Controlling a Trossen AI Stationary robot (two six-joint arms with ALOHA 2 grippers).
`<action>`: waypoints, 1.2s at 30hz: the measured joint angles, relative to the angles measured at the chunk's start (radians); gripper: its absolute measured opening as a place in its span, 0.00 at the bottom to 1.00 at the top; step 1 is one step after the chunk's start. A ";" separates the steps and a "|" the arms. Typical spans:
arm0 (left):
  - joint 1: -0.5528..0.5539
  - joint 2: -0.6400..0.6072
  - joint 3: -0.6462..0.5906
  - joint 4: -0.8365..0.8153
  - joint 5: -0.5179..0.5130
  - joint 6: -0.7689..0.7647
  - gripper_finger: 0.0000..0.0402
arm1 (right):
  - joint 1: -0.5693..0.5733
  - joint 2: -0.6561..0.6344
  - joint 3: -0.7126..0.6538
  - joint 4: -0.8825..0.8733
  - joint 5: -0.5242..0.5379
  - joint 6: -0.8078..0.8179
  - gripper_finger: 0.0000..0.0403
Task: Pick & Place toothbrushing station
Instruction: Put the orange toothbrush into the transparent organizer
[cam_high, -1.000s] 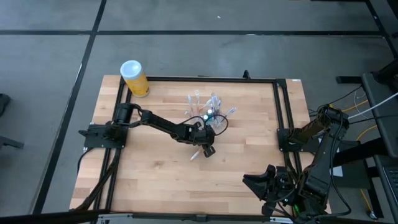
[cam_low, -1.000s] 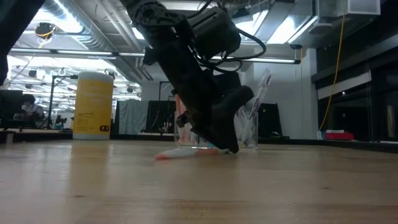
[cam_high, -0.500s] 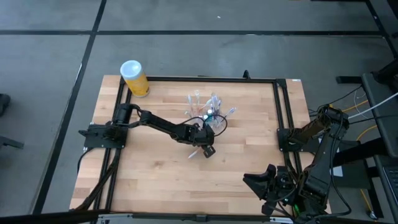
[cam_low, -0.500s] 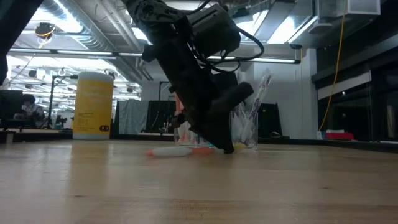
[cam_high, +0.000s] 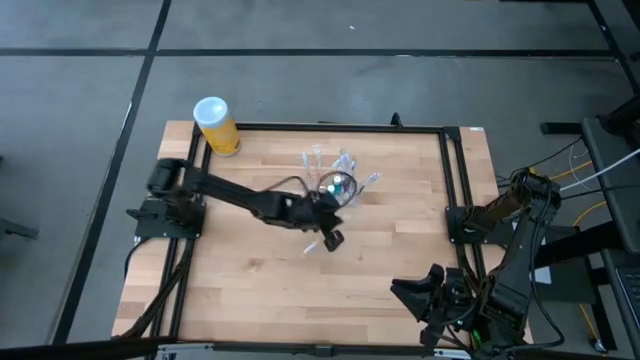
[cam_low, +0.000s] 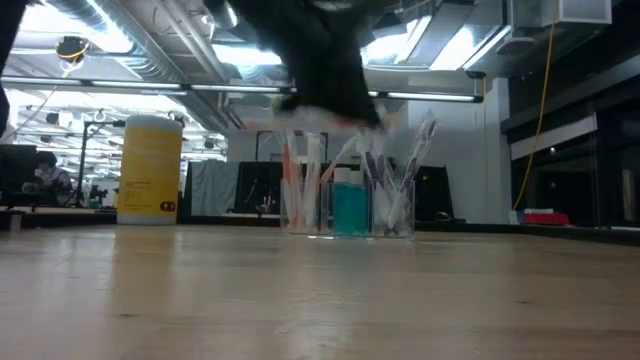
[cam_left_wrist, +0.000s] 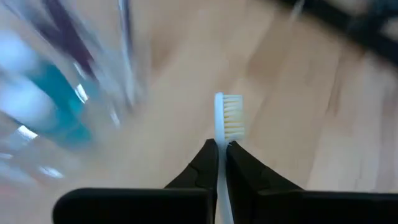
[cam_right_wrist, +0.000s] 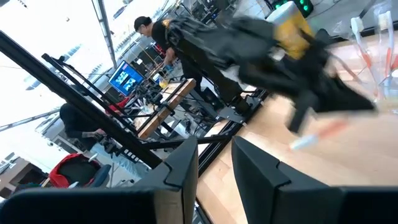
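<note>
The clear toothbrushing station (cam_high: 335, 178) stands on its base on the wooden table, past the middle. It holds several toothbrushes and a teal item, which also show in the low view (cam_low: 350, 205). My left gripper (cam_high: 328, 238) is just in front of the station, raised above the table and shut on a white and orange toothbrush (cam_left_wrist: 225, 115). The low view shows this toothbrush blurred (cam_low: 300, 122). My right gripper (cam_right_wrist: 214, 168) is open and empty at the table's near right corner (cam_high: 440, 298). My left gripper pinches the toothbrush's white neck (cam_left_wrist: 220, 144) between its two fingertips, just behind the bristle head. The head sticks out past the fingertips, and the handle runs back between the fingers. The toothbrush is lifted clear of the table, roughly level.
A yellow cylinder with a white lid (cam_high: 215, 124) stands at the table's far left corner. A black frame (cam_high: 320, 127) runs along the table's edges. Bare wood lies in front of the station and to its left and right.
My left gripper has shut and risen from the table in front of the station. The white and orange toothbrush, which lay on the wood under the fingers, has come up with it and is now lifted clear. The station has kept still.
</note>
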 joint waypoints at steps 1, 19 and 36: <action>-0.005 -0.036 0.000 0.001 -0.047 0.012 0.02 | 0.000 0.003 0.000 0.005 0.008 0.000 0.25; 0.158 -0.393 -0.412 0.929 -0.369 0.416 0.02 | 0.010 0.044 0.000 0.085 0.035 0.004 0.25; 0.277 -0.143 -0.553 1.457 -0.299 0.519 0.02 | 0.010 0.044 0.000 0.095 0.037 0.109 0.25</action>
